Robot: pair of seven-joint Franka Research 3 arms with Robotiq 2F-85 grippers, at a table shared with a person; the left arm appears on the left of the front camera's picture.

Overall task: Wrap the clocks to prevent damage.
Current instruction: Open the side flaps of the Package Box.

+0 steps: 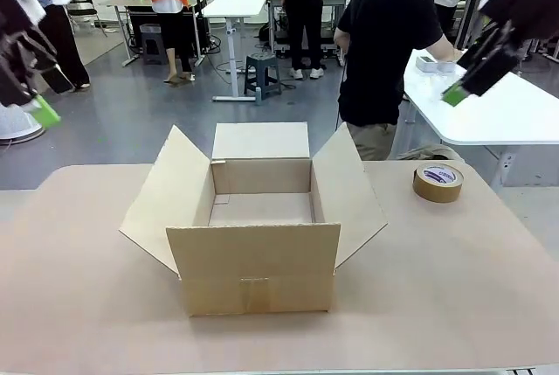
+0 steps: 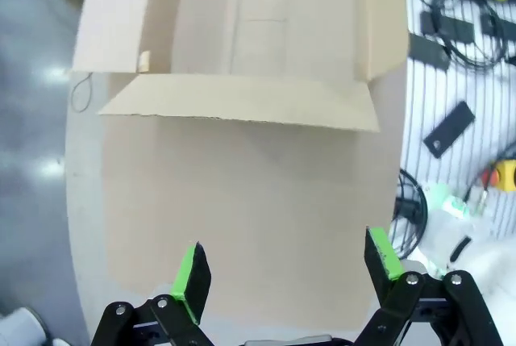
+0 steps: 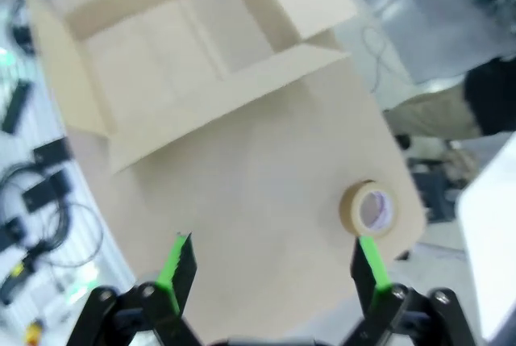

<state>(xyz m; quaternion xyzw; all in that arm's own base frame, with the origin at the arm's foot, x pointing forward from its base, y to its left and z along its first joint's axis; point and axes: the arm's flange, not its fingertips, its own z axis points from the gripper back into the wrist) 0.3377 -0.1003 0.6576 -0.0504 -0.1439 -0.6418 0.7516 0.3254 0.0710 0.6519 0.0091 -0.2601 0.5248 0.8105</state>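
Observation:
The clocks are out of view. An open cardboard box (image 1: 253,257) stands in the middle of the tan table (image 1: 437,288), flaps spread and nothing inside. My left gripper (image 1: 48,95) hangs high at the left, open. My right gripper (image 1: 467,73) hangs high at the right, also open. The left wrist view looks down past the left gripper (image 2: 286,269) at the box (image 2: 242,104) and bare tabletop. In the right wrist view the right gripper (image 3: 274,261) frames the table, with the box (image 3: 201,92) farther off. Neither gripper holds anything.
A roll of brown tape (image 1: 438,183) lies flat at the table's far right, also the tape roll (image 3: 368,209) near my right finger. A person (image 1: 389,52) stands beyond the far edge, turned toward a white table (image 1: 507,113). Cables and devices (image 2: 451,31) lie beside the table.

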